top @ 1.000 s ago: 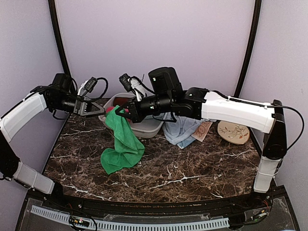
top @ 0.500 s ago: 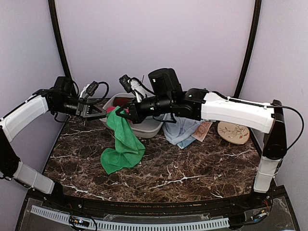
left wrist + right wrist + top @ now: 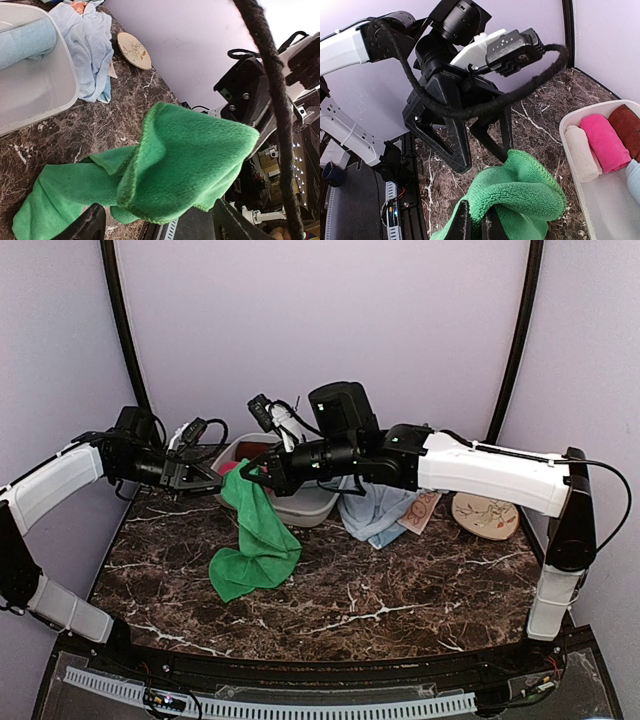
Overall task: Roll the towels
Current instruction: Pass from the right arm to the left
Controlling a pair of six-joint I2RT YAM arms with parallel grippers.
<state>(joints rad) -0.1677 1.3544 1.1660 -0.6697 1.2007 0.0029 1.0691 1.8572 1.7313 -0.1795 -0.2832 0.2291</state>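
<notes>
Lilac walls (image 3: 320, 330); dark marbled desk (image 3: 420, 590). At left of frame, my left hand (image 3: 208, 480), jaws spread, has dipped slightly since a second ago. At centre-left, the green towel (image 3: 258, 540) is pinched in my right hand (image 3: 247, 477), its tail on the desk.

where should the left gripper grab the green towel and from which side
Take the lifted top fold of the green towel, just beside where the right gripper pinches it, coming in level from the left. The towel hangs from that pinch with its lower end on the table, and the open left gripper faces that fold.
</notes>
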